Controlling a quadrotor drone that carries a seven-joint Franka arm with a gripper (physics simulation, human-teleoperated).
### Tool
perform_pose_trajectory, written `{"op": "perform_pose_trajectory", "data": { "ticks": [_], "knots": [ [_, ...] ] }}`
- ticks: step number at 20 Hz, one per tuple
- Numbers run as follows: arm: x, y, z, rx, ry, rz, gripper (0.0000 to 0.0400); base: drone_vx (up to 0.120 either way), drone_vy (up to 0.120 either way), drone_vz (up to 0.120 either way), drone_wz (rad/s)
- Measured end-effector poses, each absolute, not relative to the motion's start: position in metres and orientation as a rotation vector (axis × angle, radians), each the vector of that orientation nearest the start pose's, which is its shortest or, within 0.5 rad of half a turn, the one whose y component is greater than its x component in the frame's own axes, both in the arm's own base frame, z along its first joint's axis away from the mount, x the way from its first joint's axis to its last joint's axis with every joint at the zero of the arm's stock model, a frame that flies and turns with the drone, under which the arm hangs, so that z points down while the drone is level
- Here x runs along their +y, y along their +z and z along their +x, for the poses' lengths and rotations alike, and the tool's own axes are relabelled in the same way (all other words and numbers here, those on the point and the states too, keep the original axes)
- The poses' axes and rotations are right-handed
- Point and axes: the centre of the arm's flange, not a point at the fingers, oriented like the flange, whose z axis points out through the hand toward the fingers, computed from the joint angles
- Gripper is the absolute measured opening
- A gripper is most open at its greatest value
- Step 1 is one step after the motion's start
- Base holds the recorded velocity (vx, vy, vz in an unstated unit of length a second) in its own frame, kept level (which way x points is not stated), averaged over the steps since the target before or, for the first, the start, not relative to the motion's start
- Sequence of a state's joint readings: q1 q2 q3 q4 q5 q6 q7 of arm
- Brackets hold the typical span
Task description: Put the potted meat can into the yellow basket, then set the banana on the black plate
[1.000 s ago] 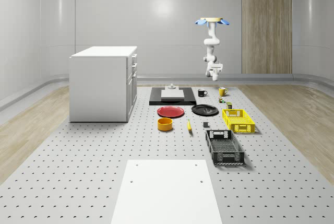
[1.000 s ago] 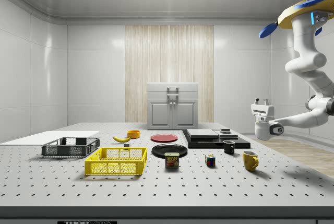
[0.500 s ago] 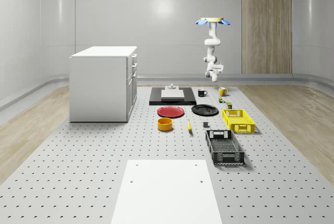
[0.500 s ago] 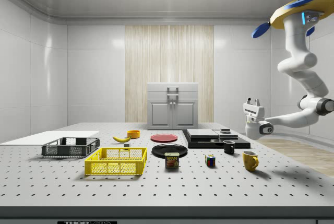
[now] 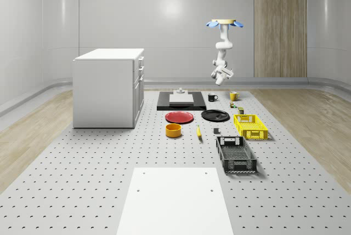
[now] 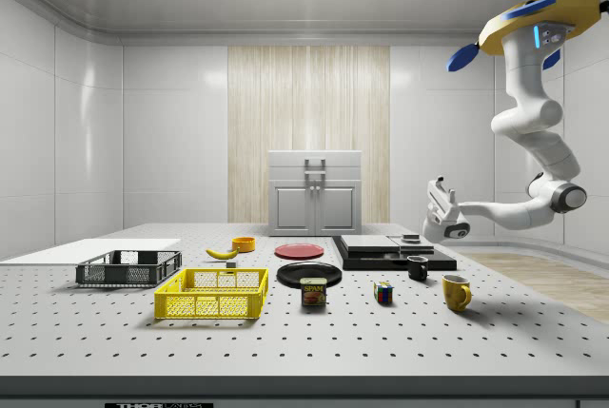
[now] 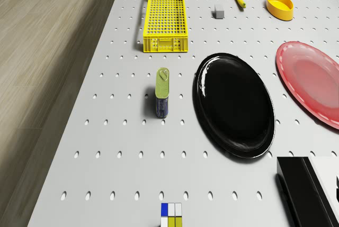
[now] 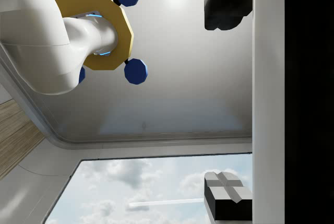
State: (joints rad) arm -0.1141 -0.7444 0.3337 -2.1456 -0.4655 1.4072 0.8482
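Drone [image 6: 533, 23] hovering past table end, claw [image 6: 437, 189] upturned

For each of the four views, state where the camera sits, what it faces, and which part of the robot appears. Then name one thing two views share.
Whole-scene view: high at the table's near end, looking along it; drone hovers at the far end, gripper hanging below.
Side view: low at the table's side, facing the yellow basket; drone, arm and gripper at the side view's right.
Drone view: on the drone, looking down at the potted meat can.
Wrist view: looks up at the drone's body; two fingers.
Shared: side and drone views both show the black plate.
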Motion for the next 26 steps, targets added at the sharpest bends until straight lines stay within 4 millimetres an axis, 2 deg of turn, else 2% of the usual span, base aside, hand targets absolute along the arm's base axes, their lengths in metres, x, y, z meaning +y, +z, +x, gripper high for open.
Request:
{"op": "perform_pose_trajectory", "data": {
  "ticks": [3, 6, 8, 10, 13, 18, 26],
  "knots": [
    [0.087, 0.639, 0.302, -0.816, 0.535, 1.952, 0.0400, 0.120, 0.000, -0.120, 0.000],
    [0.099, 0.592, 0.304, -0.627, 0.656, 1.488, 0.0400, 0.120, 0.000, -0.120, 0.000],
    [0.093, 0.558, 0.305, -0.494, 0.715, 1.163, 0.0400, 0.120, 0.000, -0.120, 0.000],
    [0.078, 0.531, 0.306, -0.374, 0.752, 0.869, 0.0400, 0.120, 0.000, -0.120, 0.000],
    [0.052, 0.507, 0.307, -0.234, 0.778, 0.530, 0.0400, 0.120, 0.000, -0.120, 0.000],
    [0.022, 0.494, 0.307, -0.100, 0.786, 0.219, 0.0400, 0.120, 0.000, -0.120, 0.000],
    [0.005, 0.491, 0.307, -0.026, 0.785, 0.052, 0.0400, 0.120, 0.000, -0.120, 0.000]
  ]
}}
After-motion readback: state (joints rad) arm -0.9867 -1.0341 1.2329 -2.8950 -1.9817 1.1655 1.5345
